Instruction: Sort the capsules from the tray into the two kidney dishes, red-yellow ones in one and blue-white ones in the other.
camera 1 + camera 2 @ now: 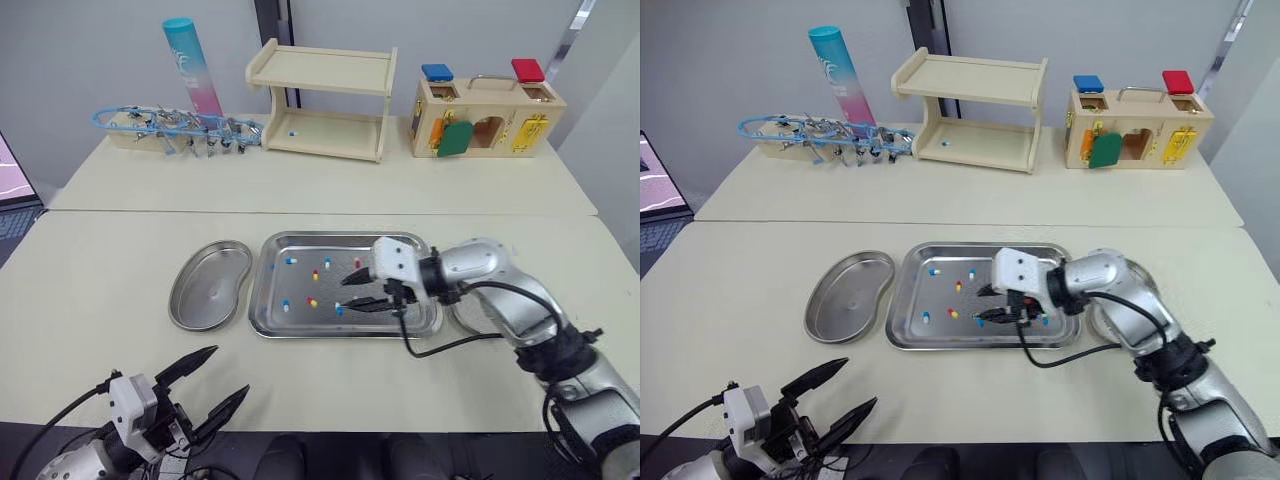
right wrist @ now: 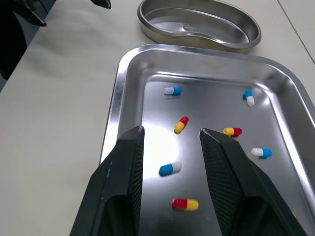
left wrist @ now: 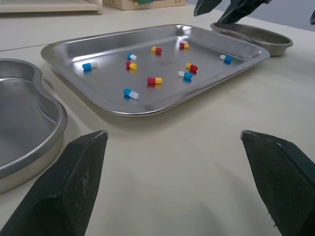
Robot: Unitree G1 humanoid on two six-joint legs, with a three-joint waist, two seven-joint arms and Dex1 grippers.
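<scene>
Fingers on the left gripper (image 1: 230, 370) are spread apart and hold nothing. It hangs on the left, by the near edge of the table. Farther in sits the tray (image 1: 300, 325), with capsules (image 3: 154, 80) lying loose in it. The right gripper (image 1: 347, 295) hangs just over the right part of the tray, its fingers apart and empty. A blue-white capsule (image 2: 170, 168) lies under the gap between them, so that looks like the one to pick.

The gripper should go straight down, one finger on each side, and squeeze softly. A small round capsule can roll or pop away on shiny metal. Then it should lift the capsule high over the rim.

One kidney dish (image 1: 210, 285) sits empty just left of the tray. The other kidney dish (image 3: 256, 35) sits just right of it, partly behind the arm. Far back stands a wooden shelf (image 1: 320, 100).
</scene>
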